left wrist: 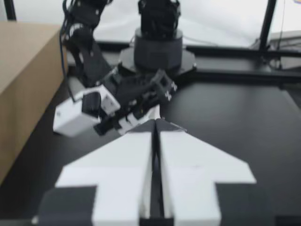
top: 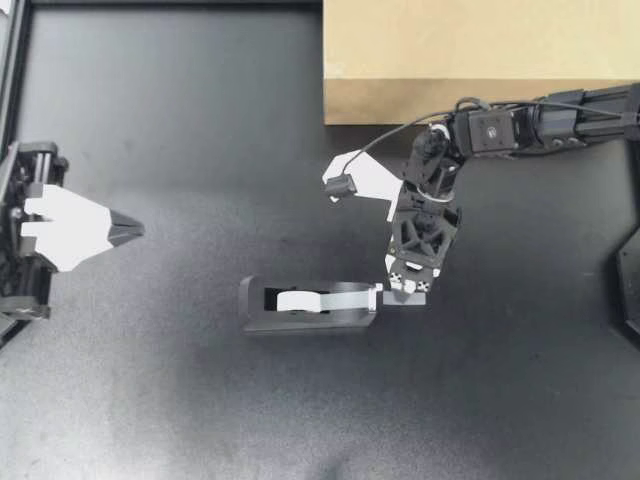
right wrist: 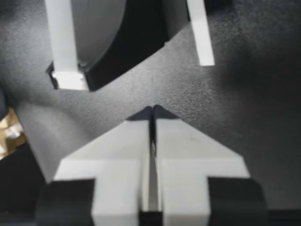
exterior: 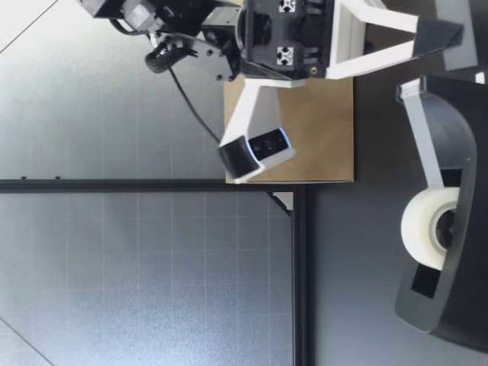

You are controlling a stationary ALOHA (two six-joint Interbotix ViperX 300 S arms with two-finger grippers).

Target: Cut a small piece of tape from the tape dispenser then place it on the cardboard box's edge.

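The black tape dispenser (top: 310, 305) lies mid-table with a white tape roll (top: 297, 300) in it. A strip of tape (top: 350, 295) runs to its cutter end. My right gripper (top: 407, 293) points down at the table just beside that cutter end. It is shut, with nothing seen between its fingers (right wrist: 152, 109). The cutter end (right wrist: 69, 80) lies a little ahead of it and to one side. The low view shows the roll (exterior: 427, 229) and the strip (exterior: 427, 145), with my right gripper (exterior: 451, 34) beside the strip. My left gripper (top: 135, 228) is shut and empty at the table's left edge. The cardboard box (top: 480, 60) stands at the back right.
My right arm (top: 520, 125) reaches in along the box's front face. A black stand base (top: 628, 285) sits at the right edge. Dark tabletop (top: 200, 150) lies open between my left gripper and the dispenser. The left wrist view shows the box (left wrist: 23, 84) and my right arm (left wrist: 141, 94) ahead.
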